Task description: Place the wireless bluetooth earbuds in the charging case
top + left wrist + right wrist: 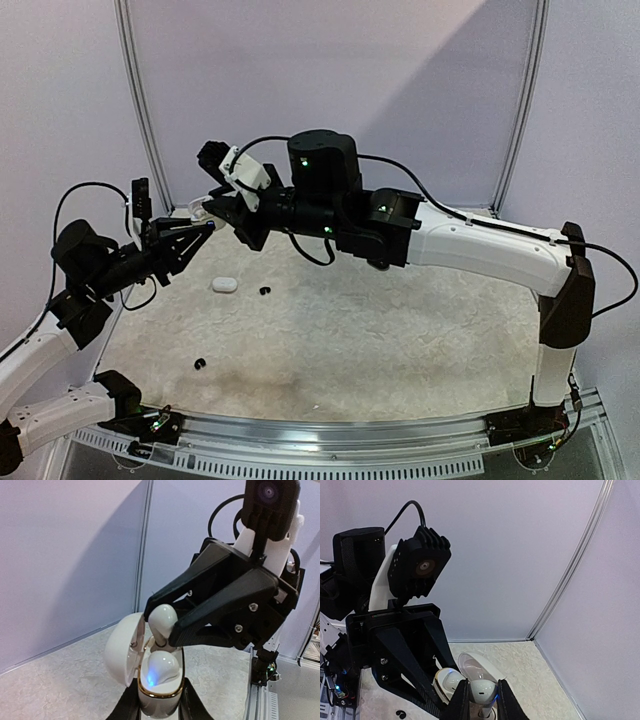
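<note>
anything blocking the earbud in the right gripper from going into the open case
Nothing visible. The white earbud in the right gripper hangs just above the charging case; the lid is swung aside and the seated earbud fills the other slot.

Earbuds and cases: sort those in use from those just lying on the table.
In use: open charging case, gripped by left gripper; seated earbud inside it; white earbud pinched in right gripper.
Lying about: white case; near black earbud; far black earbud.
</note>
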